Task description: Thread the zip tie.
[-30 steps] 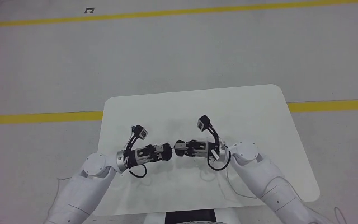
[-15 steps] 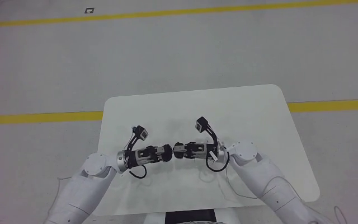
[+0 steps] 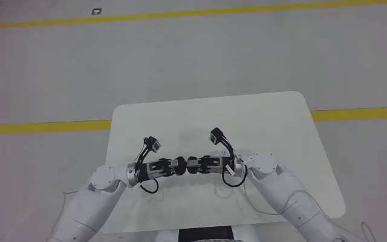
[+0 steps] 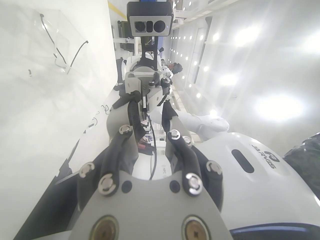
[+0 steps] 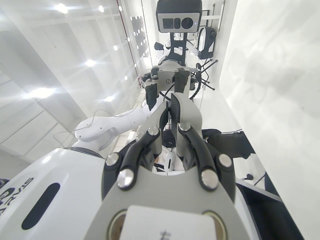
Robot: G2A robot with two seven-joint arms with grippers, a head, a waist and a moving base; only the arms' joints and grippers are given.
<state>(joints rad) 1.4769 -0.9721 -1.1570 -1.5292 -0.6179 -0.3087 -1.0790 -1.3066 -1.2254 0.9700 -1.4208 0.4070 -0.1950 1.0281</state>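
Left gripper and right gripper meet tip to tip above a white table.
Left fingers stand apart; right fingers are nearly together.

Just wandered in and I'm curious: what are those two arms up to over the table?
The robot's left gripper and right gripper are held tip to tip above the white table, set up to thread a zip tie. The tie itself shows as a thin dark line between them. Spare ties lie on the table.
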